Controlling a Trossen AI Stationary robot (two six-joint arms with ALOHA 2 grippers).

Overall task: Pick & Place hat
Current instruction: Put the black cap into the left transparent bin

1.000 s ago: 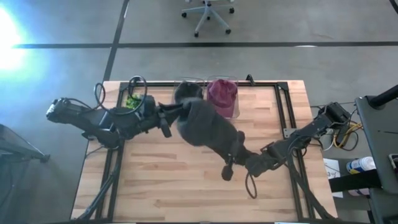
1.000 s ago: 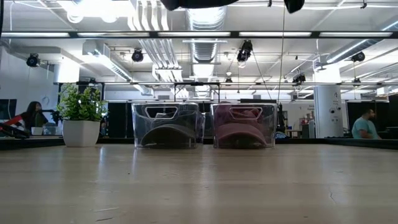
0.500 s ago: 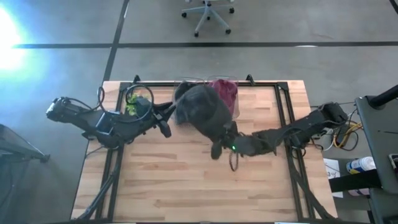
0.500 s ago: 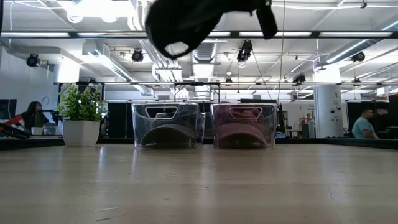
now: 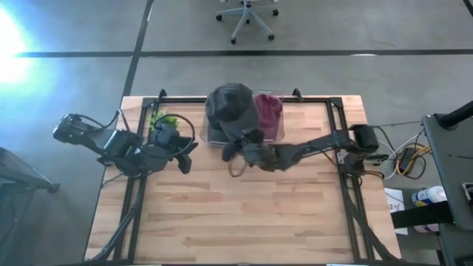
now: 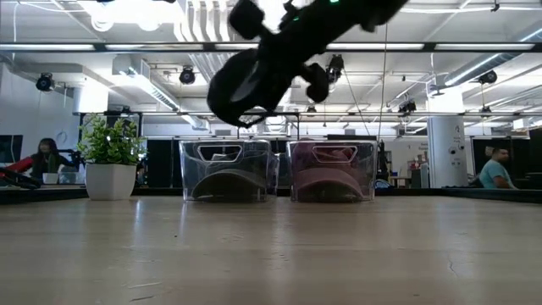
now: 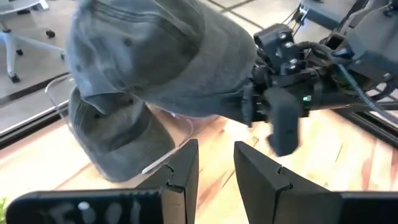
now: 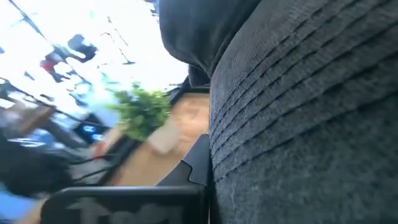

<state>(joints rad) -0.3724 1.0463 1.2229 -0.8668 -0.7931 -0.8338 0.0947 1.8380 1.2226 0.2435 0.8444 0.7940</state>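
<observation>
A grey cap (image 5: 230,106) hangs in the air over the left clear bin (image 6: 227,169) at the table's far edge. It also shows in the low view (image 6: 241,80) and the left wrist view (image 7: 155,56). My right gripper (image 5: 240,145) reaches in from the table's right and is shut on it. A second grey cap (image 7: 118,137) lies inside that bin. The neighbouring bin (image 6: 332,169) holds a pink cap (image 5: 270,111). My left gripper (image 5: 185,154) stands apart, left of the bins, open by a narrow gap (image 7: 216,165) and touching nothing. My right gripper holds the grey cap by its brim, the part with stitched rows (image 8: 298,124), beside one dark finger (image 8: 198,163). It comes level from the table's right (image 7: 264,106). The cap is lifted clear, its crown (image 7: 124,43) beyond the fingers and sagging toward the bin.
A potted green plant (image 5: 159,120) stands at the far-left corner beside the bins (image 6: 110,157). A black frame (image 5: 336,122) runs around the tabletop. The near half of the wooden table (image 5: 236,214) is bare wood. People sit in the room beyond.
My right gripper has swung from mid-table toward the far edge and left, carrying the cap over the left bin and lowering it in the low view. My left gripper, earlier at the cap's left edge, has drawn back toward the table's left and near side.
</observation>
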